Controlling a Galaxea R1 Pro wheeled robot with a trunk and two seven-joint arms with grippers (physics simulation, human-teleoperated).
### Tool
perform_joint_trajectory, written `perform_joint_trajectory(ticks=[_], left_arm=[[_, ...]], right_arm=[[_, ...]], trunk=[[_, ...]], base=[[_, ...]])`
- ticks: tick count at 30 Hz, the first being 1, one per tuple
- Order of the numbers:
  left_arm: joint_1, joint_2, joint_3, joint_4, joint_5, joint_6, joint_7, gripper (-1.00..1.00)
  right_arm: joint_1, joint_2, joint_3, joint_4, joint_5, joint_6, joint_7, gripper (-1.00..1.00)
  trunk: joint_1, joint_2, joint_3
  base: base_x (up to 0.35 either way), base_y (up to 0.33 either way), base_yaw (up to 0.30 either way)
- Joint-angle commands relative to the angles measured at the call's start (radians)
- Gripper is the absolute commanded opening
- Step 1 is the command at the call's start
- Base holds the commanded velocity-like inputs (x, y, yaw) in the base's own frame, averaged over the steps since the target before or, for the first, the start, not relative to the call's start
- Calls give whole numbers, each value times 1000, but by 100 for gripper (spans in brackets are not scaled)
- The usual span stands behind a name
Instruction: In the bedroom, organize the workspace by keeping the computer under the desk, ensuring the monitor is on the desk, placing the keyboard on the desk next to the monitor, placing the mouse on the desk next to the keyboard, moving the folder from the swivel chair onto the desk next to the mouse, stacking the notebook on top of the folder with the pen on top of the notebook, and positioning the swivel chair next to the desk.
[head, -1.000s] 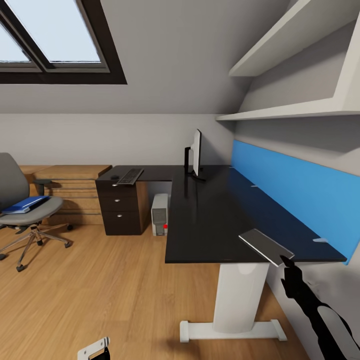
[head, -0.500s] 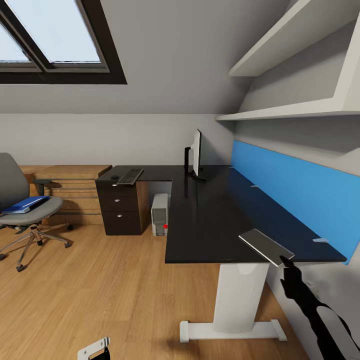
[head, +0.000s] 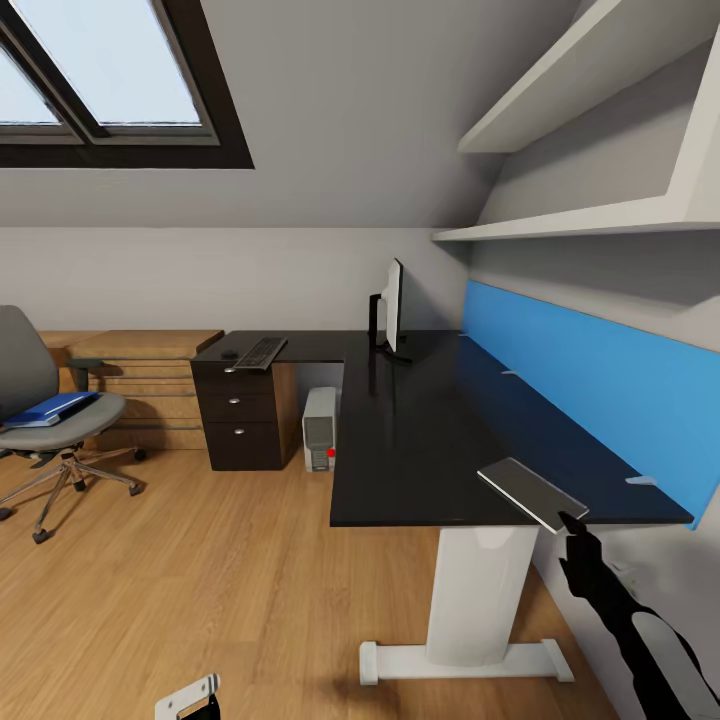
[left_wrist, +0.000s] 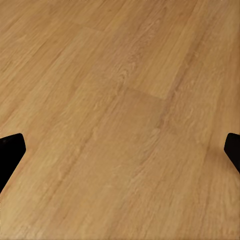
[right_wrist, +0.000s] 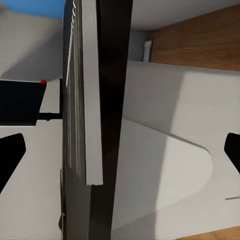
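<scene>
Grey notebook (head: 531, 493) overhangs the desk (head: 420, 440) corner, just above the right gripper (head: 578, 528), whose fingers are spread wide. If nudged from below, it could be tipped onto the floor.

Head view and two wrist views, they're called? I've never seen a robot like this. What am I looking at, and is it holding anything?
It's a simulated two-armed robot. The big picture is from its head: a black desk carries a monitor, a keyboard and, at the near edge, a dark notebook. A blue folder lies on the chair. The small pictures come from cameras by each arm's tool. The left tool faces wooden floor; the right tool is right by the notebook. Both are open, holding nothing.
</scene>
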Motion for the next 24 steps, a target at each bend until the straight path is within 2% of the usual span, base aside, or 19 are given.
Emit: perform_joint_trajectory(ticks=[1,4,10,18,24], left_arm=[[0,0,0,-2,7,0,3,100],[0,0,-1,-2,7,0,5,100],[0,0,-1,-2,7,0,5,100],[0,0,-1,-2,8,0,4,100],[0,0,-1,-2,8,0,4,100]], right_arm=[[0,0,-1,-2,-8,5,-6,100],[0,1,2,-2,-8,6,-4,100],[0,2,8,-3,-8,8,-2,100],[0,2,50,-3,-8,9,-1,100],[0,2,65,-3,-9,10,0,100]], trunk=[[0,0,-1],[-12,21,9],[-12,21,9],[-12,21,9],[-12,21,9]], base=[[0,0,0],[0,0,0],[0,0,0],[0,0,0],[0,0,0]])
